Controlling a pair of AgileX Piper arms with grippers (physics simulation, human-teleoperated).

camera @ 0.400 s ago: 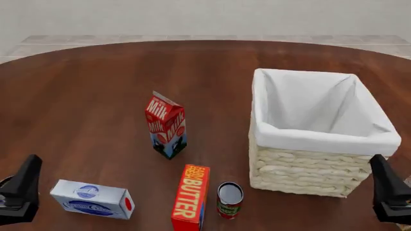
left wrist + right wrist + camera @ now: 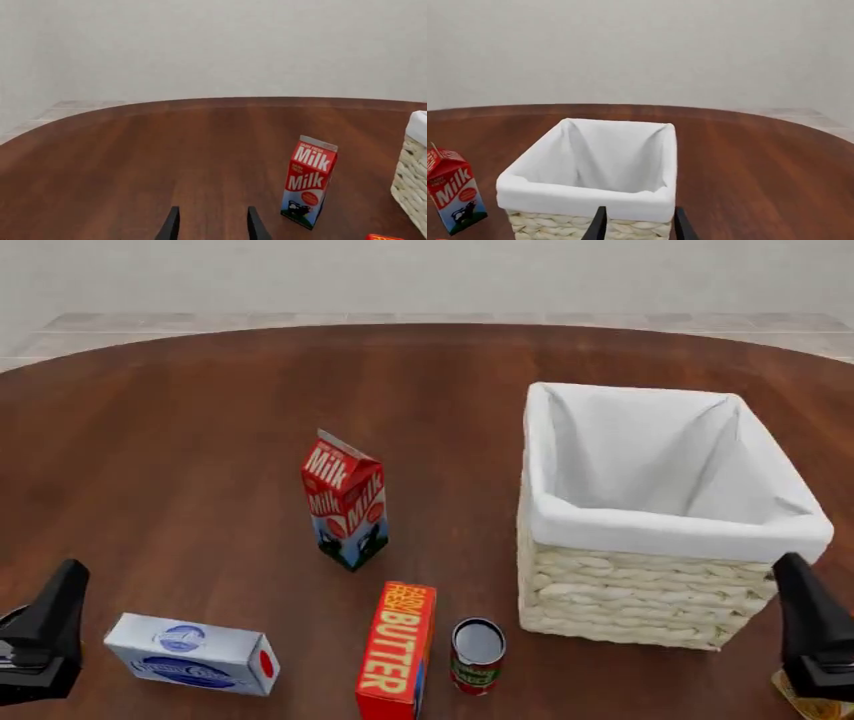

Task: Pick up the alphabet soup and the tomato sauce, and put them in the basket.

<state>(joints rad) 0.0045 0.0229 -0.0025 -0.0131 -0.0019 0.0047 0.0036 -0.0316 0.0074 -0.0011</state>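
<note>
On table: round tin tomato sauce | woven square basket | both hands spread, empty

1. The left arm's black two-fingered tool sits at the near left edge of the front view, its dark wedge-shaped body pointing up and forward.
2. In the left wrist view, this tool shows two thin black fingers standing parallel with a clear gap between them and nothing in it.
3. The right arm's black two-fingered tool sits at the near right edge of the front view, tapering upward the same way.
4. In the right wrist view, this tool has its fingers spread apart too, with nothing gripped.
5. Both tools are held above the worktop, well apart from each other.
</note>
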